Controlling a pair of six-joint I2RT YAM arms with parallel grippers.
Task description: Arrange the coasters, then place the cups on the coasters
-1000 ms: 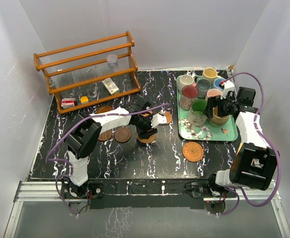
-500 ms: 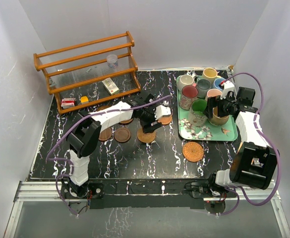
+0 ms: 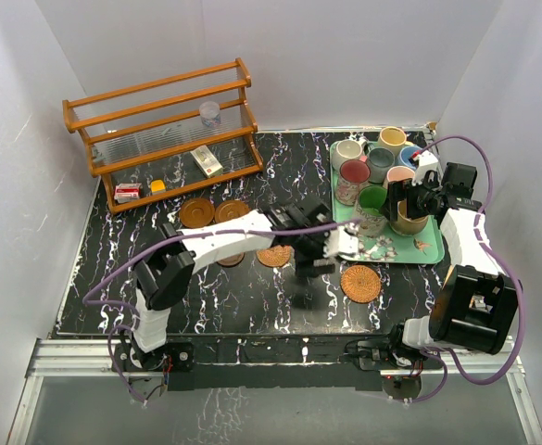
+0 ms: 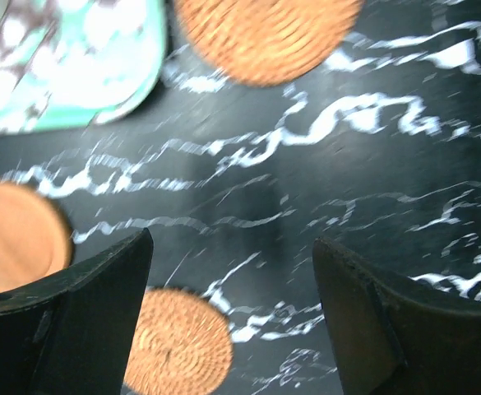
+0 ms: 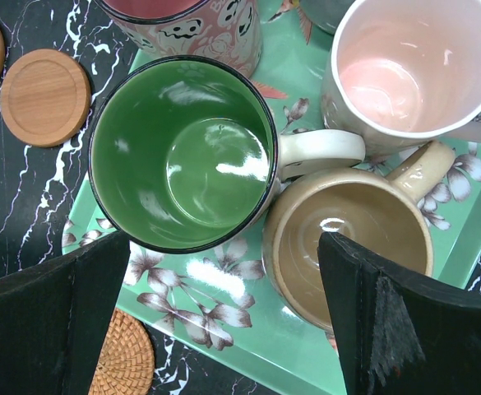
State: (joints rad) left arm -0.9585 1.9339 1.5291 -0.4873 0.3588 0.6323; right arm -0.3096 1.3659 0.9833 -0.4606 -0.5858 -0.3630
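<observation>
— Black fingers (image 4: 84, 321) on the left pincer (image 4: 232, 247) are spread apart with nothing between them, so it's released and empty, hanging over bare table (image 4: 372, 164). Right by one fingertip lies a wicker coaster (image 4: 178, 346), with a wooden coaster (image 4: 14, 239) just beside it. Further out there's a second wicker coaster (image 4: 265, 37) near the corner of the mint tray (image 4: 84, 90).

— And the right pincer (image 5: 224, 247)?

— Same deal: spread wide, holding nothing, poised above the green mug (image 5: 182, 152) and the tan mug (image 5: 347, 239), which sit up against each other on the tray. The pink mug (image 5: 404, 70) and maroon mug (image 5: 182, 25) crowd in behind. Every cup in view is on the tray, none on a coaster yet.

— How's that stuff going to handle?

— Coasters look light, thin and stiff. Lying flat, they give barely any edge to pinch, so probably a fingertip on each side of the rim, or just slide them. Wicker should grip better than the smooth wood. Mugs are the real worry: glazed ceramic, heavyish, slick, and they'll chip if knocked. They're packed too tight to get round the body, so the best bet looks like one finger inside and one outside the green mug's wall, on the side away from its neighbours. Its handle points at the tan one, so that's no good.
</observation>
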